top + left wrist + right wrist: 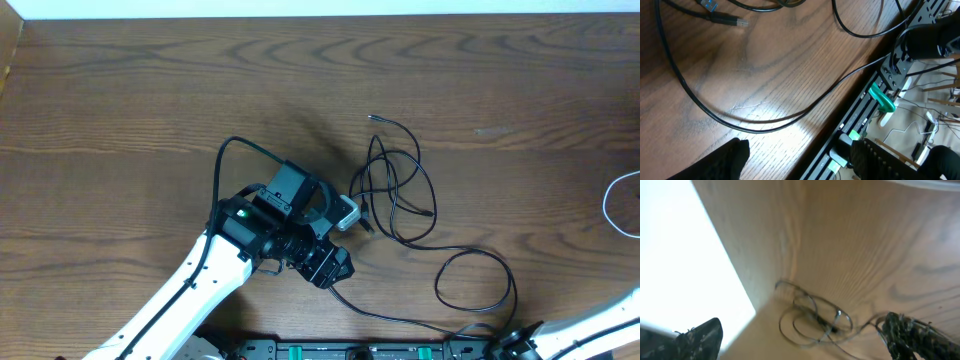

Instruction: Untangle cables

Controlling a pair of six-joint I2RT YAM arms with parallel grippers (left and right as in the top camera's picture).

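My left gripper [800, 150]: black fingers [727, 160] spread apart, nothing held, well above brown wooden table [150, 100]. One thin black cable [765, 127] curves across wood just ahead of fingertips. Main tangle of thin black cables [395, 190] lies mid-table, just beside my left wrist. Separate thin white cable [612, 205] at table's right edge, well apart. My right gripper [800, 325]: view blurred, fingers seem apart, empty.

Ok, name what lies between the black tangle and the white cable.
Nothing: the overhead view shows bare table between the black tangle and the white cable.
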